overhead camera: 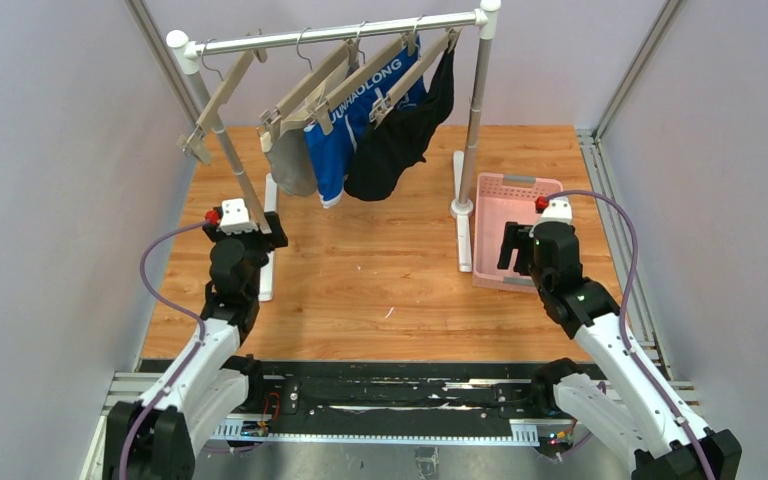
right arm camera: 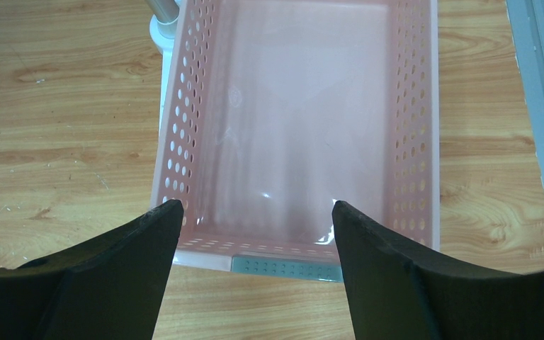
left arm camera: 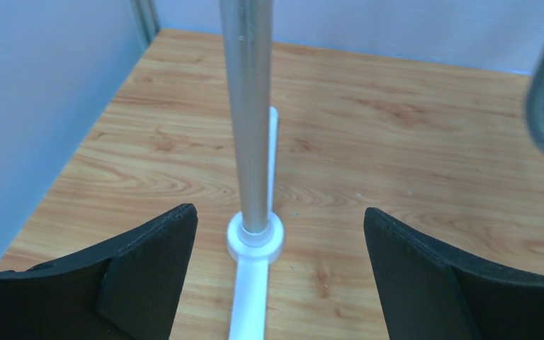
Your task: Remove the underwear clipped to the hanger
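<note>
**Left wrist view: jaws spread wide, pole dead ahead, nothing unclipped yet**

The left gripper (left arm camera: 276,227) is seen spread wide with nothing pinched, and the rack's silver pole (left arm camera: 248,106) is framed squarely in the gap, its white foot (left arm camera: 251,297) running underneath. The right gripper (right arm camera: 256,212) is also held wide apart and bare, poised above the near end of the pink basket (right arm camera: 177,142).

Further out, the underwear is found up on the rail (overhead camera: 340,33). The grey briefs (overhead camera: 293,160), the blue briefs (overhead camera: 335,150) and the black briefs (overhead camera: 395,150) are each clipped to a wooden hanger and bunched together towards the right. One bare hanger (overhead camera: 222,95) is left on its own at the left end. Both grippers are well apart from the cloth, so the task is judged as barely begun.

Trouble is easily pictured. If the left jaws are driven forward or closed on this line, the pole would be struck and the whole rack could be shoved or tipped. If a garment is tugged without its clips being released, the hanger could be dragged along the rail or lifted off it. The three are packed closely, so a neighbour could be snagged too.

Only the top external view shows all three garments and their clips. From the left wrist, just a grey sliver is caught at the right edge. From the right wrist no clothing is seen at all, but the basket's inside is shown, and nothing is seen lying in it.
</note>
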You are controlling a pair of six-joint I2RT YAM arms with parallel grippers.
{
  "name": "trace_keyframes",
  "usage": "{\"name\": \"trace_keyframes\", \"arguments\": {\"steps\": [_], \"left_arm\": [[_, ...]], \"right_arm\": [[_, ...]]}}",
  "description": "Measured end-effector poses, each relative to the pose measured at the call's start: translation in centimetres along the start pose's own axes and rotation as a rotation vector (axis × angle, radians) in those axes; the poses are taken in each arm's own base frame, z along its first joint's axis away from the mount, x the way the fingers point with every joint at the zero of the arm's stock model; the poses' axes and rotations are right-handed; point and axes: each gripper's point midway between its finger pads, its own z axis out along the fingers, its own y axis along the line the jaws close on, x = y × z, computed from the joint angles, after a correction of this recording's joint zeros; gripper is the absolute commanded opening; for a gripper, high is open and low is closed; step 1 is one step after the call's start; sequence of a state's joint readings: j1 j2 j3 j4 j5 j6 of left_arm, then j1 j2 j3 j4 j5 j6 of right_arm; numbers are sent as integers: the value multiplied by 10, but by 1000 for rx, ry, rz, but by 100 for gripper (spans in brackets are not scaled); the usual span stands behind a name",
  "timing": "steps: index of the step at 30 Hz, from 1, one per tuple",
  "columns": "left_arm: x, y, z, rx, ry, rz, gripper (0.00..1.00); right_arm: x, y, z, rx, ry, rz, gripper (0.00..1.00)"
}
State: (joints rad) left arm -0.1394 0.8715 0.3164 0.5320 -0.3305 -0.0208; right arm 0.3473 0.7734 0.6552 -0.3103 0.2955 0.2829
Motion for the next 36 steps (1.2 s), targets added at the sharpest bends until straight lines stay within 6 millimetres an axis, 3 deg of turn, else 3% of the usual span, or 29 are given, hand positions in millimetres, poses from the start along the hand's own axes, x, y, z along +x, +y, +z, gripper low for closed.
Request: {"name": "trace_keyframes", "arguments": {"steps": [9,14,21,24,29,36], "left_arm": [[-7,-39,-45,185,112,-53,98],[-40,-78,-70,323,163,-47,98],[-60,-122,-101,515,216,-42,98],[-83,-140,-114,593,213,-20,98],[-148,-167,-120,691,150,24,98],[-187,-196,-122,777,134,92,98]], "right_arm": [[3,4,2,-18,15,-3,75],[2,7,2,-33,13,-1,74],[2,8,2,-38,13,-1,71],[2,7,2,-38,14,0,70],[3,7,2,-36,15,0,70],[2,4,2,-18,12,0,70]]}}
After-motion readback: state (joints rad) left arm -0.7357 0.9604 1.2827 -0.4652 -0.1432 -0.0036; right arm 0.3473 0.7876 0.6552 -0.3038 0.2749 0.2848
